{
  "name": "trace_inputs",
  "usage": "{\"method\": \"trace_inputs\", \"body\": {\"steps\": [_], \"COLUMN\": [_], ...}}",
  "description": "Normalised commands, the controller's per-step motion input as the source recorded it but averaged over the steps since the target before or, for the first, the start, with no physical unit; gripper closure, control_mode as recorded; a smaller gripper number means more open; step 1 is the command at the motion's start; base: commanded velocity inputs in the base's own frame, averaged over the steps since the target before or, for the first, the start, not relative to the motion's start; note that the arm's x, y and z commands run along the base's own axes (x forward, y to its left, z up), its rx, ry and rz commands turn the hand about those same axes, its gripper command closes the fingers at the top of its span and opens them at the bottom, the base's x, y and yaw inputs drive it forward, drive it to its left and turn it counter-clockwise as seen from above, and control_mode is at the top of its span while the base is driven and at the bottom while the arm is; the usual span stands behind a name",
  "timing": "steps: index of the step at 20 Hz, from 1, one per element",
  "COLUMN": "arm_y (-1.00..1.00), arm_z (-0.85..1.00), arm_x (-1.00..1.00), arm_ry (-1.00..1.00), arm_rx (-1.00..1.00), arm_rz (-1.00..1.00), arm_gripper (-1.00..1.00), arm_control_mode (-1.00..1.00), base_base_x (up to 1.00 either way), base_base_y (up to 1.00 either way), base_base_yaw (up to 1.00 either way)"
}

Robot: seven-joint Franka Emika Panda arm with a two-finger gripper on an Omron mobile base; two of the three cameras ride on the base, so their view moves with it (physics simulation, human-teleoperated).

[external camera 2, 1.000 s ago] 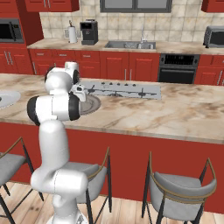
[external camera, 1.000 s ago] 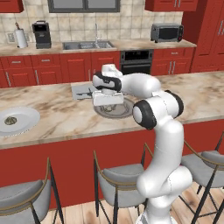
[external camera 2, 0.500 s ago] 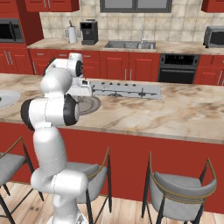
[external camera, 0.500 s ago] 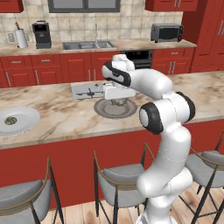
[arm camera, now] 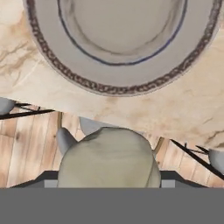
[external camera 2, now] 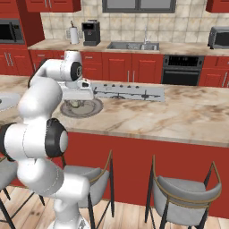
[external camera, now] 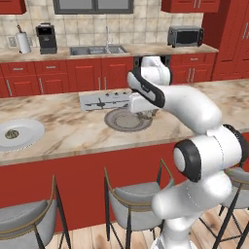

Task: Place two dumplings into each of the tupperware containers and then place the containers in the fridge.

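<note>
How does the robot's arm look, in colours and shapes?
The arm is glossy white, built of thick rounded segments with dark grey to black bands and round caps at the joints. Its white hand ends in a gripper with small dark finger tips. No cables or markings are visible.

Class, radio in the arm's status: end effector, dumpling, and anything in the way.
End effector closed on a dumpling. Held above the grey plate's near rim. Nothing seen in the way.

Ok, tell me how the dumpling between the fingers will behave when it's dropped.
The dumpling looks rounded and lumpy, so it may roll or wobble on landing. Its doughy look suggests softness; a hard squeeze would probably dent it.
</note>
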Motion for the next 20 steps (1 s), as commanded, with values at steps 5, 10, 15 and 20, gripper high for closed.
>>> {"method": "trace_inputs", "body": {"steps": [5,10,15,20], "arm_y": [-0.17,0.00,0.02,0.06], "arm_z": [0.01,0.12,0.34,0.19], "arm_x": [-1.00,-0.52,-0.13,-0.03], "arm_ry": [-0.12,0.04,0.17,0.19], "arm_rx": [0.05,0.00,-0.01,-0.03], "arm_rz": [-0.04,-0.14,-0.09,-0.07], "arm_gripper": [1.00,1.00,1.00,1.00], "arm_control_mode": [-1.00,-1.00,-1.00,-1.00], "base_base_x": [0.00,0.00,0.00,0.00], "base_base_y": [0.00,0.00,0.00,0.00], "base_base_yaw": [0.00,0.00,0.00,0.00]}}
